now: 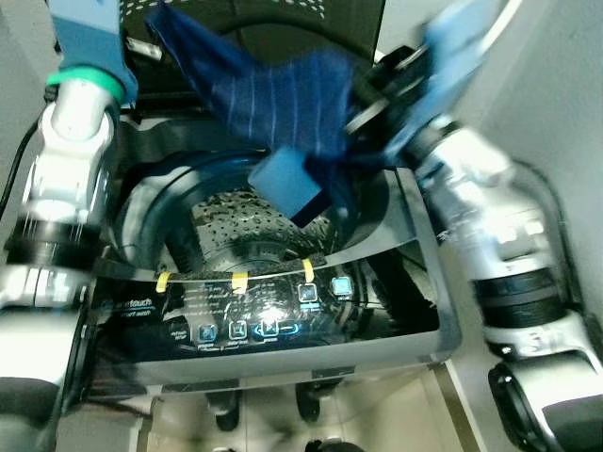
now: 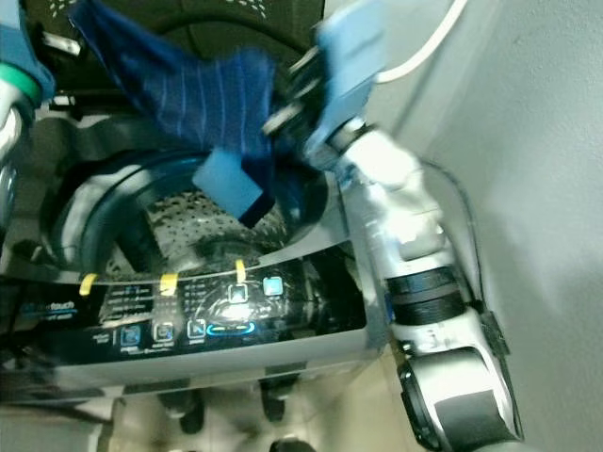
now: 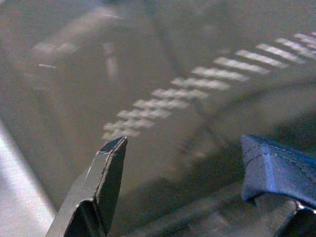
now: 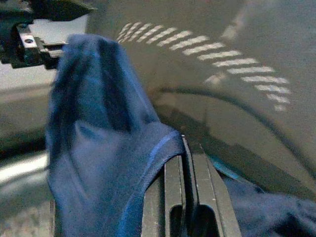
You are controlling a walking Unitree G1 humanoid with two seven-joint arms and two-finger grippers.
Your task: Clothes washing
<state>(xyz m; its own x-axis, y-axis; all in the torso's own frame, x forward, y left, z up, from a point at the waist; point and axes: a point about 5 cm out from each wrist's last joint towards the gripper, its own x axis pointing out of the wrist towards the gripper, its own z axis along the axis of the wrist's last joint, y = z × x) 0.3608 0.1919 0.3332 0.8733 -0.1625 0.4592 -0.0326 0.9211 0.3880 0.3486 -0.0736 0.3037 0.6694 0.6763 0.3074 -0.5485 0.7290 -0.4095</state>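
A dark blue striped garment point(image 1: 273, 94) hangs stretched between my two arms above the open drum point(image 1: 226, 231) of a top-loading washing machine. A light blue patch point(image 1: 283, 181) on it dangles toward the drum mouth. My right gripper point(image 4: 187, 197) is shut on a fold of the cloth at the garment's right end point(image 1: 363, 118). My left gripper point(image 3: 197, 173) is open, with a blue hem point(image 3: 276, 168) draped over one fingertip. My left arm point(image 1: 80, 113) reaches up along the washer's left side.
The washer's raised lid point(image 1: 283, 24) stands behind the garment. Its glossy control panel point(image 1: 264, 320) with lit buttons runs along the front edge. A pale wall point(image 2: 546, 141) is close on the right. The washer stands on a light floor.
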